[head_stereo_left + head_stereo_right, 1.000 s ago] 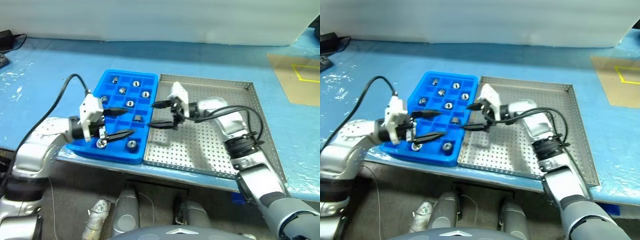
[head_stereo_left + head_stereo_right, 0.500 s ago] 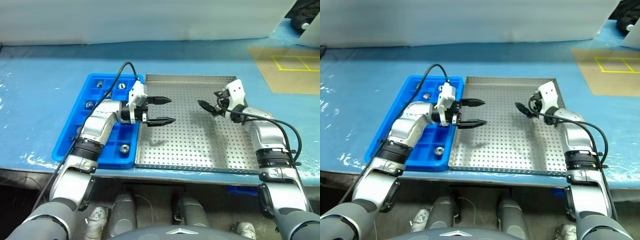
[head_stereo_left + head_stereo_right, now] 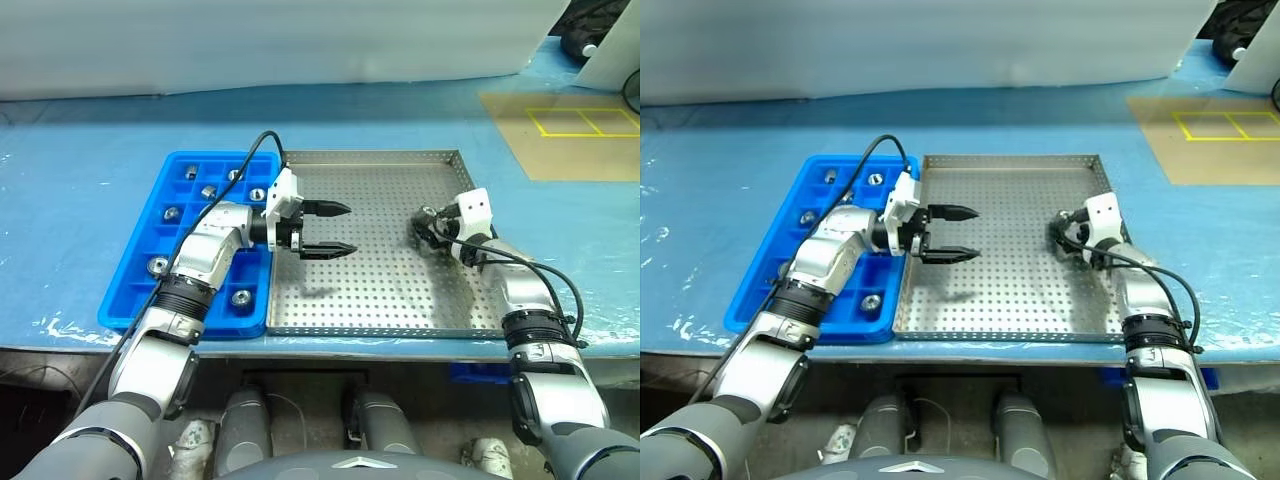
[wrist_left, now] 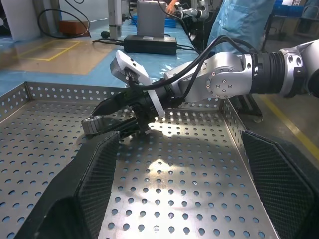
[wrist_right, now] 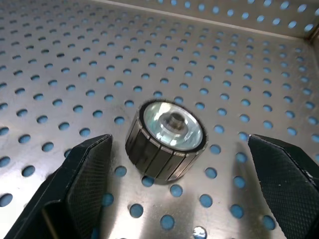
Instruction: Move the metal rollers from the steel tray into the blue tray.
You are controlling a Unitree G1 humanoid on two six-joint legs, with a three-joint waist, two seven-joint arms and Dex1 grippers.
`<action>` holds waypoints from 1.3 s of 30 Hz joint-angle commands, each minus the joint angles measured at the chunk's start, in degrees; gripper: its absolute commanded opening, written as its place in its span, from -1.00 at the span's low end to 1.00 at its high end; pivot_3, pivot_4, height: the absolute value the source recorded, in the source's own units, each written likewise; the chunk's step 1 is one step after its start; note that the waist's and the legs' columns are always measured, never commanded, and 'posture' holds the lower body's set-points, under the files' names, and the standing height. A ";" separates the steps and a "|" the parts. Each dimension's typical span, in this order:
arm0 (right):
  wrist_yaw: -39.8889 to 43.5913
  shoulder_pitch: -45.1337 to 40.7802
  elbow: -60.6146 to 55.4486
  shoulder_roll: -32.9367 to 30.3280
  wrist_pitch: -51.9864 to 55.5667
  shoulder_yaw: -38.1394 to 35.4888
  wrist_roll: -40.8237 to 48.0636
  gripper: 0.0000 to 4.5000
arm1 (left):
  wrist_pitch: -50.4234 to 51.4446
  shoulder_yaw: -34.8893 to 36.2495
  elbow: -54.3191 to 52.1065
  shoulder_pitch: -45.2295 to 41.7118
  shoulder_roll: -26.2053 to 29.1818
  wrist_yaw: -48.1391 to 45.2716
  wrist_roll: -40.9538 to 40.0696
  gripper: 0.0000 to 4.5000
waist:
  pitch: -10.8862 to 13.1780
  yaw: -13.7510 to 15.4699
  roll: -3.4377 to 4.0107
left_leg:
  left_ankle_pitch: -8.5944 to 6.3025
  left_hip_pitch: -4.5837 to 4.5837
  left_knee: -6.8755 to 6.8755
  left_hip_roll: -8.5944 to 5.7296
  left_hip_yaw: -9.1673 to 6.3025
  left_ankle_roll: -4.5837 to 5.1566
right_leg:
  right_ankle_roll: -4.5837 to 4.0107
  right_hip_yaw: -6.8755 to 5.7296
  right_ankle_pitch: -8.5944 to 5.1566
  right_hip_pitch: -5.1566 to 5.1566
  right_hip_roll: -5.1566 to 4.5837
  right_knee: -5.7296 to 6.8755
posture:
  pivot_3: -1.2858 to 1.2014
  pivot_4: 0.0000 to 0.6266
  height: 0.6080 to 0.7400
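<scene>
Roller (image 5: 164, 139) stands on its end on the steel tray (image 3: 380, 300), between the wide-open fingers of my right gripper (image 5: 169, 184), lined up, I judge, for a grab. My left gripper (image 3: 335, 229) hangs empty over the tray's other side, jaws spread, beside the blue tray (image 3: 135, 290) where other rollers (image 3: 157, 265) sit one to a compartment. Both trays rest on a blue-covered bench (image 3: 90, 150). A yellow outline marks a brown floor patch (image 3: 560, 145) beyond.

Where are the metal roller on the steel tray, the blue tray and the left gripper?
metal roller (image 5: 166, 138): right wrist view, on its shiny top face.
blue tray (image 3: 150, 193): left eye view, on its left rim.
left gripper (image 3: 335, 229): left eye view, midway between its two black fingertips.
</scene>
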 commanded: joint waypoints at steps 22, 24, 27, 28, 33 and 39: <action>6.66 -3.94 -5.95 1.61 -3.05 6.07 -1.57 -0.18 | 2.42 5.71 -8.52 5.14 11.76 0.63 -1.38 0.84 | 0.05 0.41 0.09 | -0.01 -0.03 -0.09 0.06 0.04 -0.01 | -0.01 -0.01 0.00 -0.09 0.02 -0.03 | -0.12 -0.52 1.00; 9.99 -4.40 -11.30 2.72 -0.21 7.94 -0.47 -0.18 | 1.91 7.27 -7.99 5.02 13.73 0.85 -1.17 0.84 | 0.05 0.44 0.10 | 0.03 -0.01 -0.23 0.07 0.04 -0.07 | -0.01 -0.01 -0.01 -0.15 0.06 -0.03 | -0.11 -0.52 1.00; 13.94 -6.56 -16.75 4.74 2.74 10.97 0.19 -0.18 | 2.14 9.41 -9.10 6.10 16.87 1.00 -1.31 0.84 | 0.06 0.80 0.11 | 0.06 -0.02 -0.39 0.11 0.03 -0.12 | -0.04 -0.04 -0.03 -0.22 0.09 -0.06 | -0.07 -0.52 1.00; 15.32 -7.39 -18.15 5.54 3.61 11.93 0.64 -0.18 | 2.34 10.04 -9.84 6.72 17.80 1.18 -1.37 0.84 | 0.06 0.91 0.11 | 0.06 -0.05 -0.43 0.10 0.03 -0.12 | -0.04 -0.05 -0.03 -0.25 0.08 -0.10 | -0.06 -0.52 1.00; 23.05 -11.96 -21.64 11.22 6.68 17.37 3.13 -0.18 | 4.68 14.97 -16.08 12.35 22.58 4.70 -2.41 0.84 | 0.06 1.46 0.10 | 0.08 -0.19 -0.66 0.06 0.02 -0.15 | -0.04 -0.04 -0.03 -0.47 0.03 -0.17 | 0.06 -0.52 1.00; 29.79 -16.34 -17.98 18.02 4.68 22.62 3.42 -0.18 | 8.20 24.40 -24.29 23.00 28.74 9.41 -4.30 0.84 | 0.09 3.67 0.04 | 0.16 -0.54 -0.83 0.08 -0.05 -0.29 | -0.14 -0.20 -0.09 -0.89 0.03 -0.09 | 0.19 -0.52 1.00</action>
